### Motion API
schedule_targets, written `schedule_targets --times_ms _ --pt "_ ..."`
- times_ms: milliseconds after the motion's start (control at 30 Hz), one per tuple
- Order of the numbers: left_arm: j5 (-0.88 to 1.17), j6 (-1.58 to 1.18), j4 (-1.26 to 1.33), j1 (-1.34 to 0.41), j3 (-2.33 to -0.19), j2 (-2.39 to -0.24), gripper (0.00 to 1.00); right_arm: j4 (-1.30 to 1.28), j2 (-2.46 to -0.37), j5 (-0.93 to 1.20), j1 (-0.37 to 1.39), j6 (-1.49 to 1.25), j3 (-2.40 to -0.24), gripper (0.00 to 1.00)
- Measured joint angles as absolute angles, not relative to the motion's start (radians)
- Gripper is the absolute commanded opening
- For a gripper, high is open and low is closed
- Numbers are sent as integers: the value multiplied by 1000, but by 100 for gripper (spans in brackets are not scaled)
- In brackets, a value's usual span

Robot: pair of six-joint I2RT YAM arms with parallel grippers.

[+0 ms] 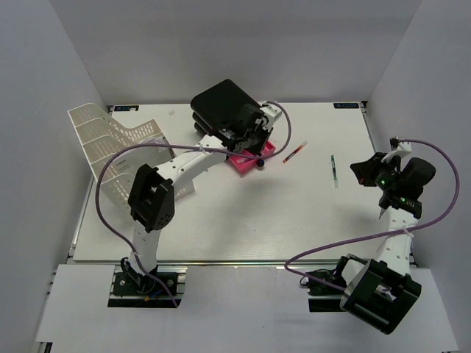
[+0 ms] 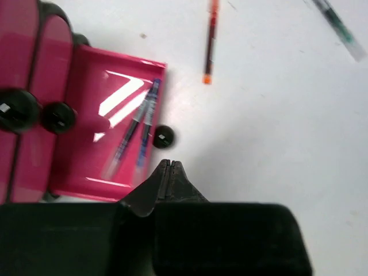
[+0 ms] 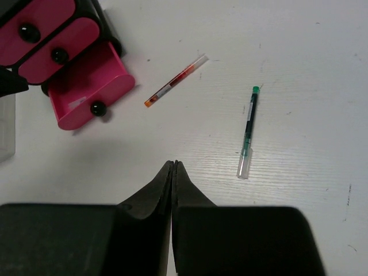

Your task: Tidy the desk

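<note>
**A:** Two pens point(image 2: 138, 129) sit in the open pink drawer point(image 2: 75, 155), so that much looks done!

**B:** But the red pen point(image 3: 175, 80) and green pen point(image 3: 248, 129) lie loose on the desk point(image 1: 257, 220), the white top ahead of both arms, right of the drawer unit point(image 1: 221, 103).

**A:** The left gripper point(image 2: 168, 167) hangs at the drawer's front, pinched shut and empty. The right gripper point(image 3: 174, 165) is the same, near the green pen.

**B:** Nothing blocks either pen. The mesh tray point(image 1: 110, 147) stands far left.
</note>
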State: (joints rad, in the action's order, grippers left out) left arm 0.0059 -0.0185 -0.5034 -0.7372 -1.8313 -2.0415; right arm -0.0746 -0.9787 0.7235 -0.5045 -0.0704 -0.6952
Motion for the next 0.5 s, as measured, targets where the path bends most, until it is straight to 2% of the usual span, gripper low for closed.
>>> schedule_targets --times_ms 167,400,467,500 --pt "9 -80 -523 -770 -1729 -2005 9 -71 -979 771 -505 -39 -689 0" --pt "-141 -97 -564 -813 -1604 -2009 7 -64 -982 775 -505 -21 -689 0" --pt "-154 -102 -558 -816 -1569 -1993 4 -62 -990 775 -504 -19 -689 6" --pt "-154 -106 -549 -816 -1544 -1976 4 -63 -997 775 -504 -13 -689 15"
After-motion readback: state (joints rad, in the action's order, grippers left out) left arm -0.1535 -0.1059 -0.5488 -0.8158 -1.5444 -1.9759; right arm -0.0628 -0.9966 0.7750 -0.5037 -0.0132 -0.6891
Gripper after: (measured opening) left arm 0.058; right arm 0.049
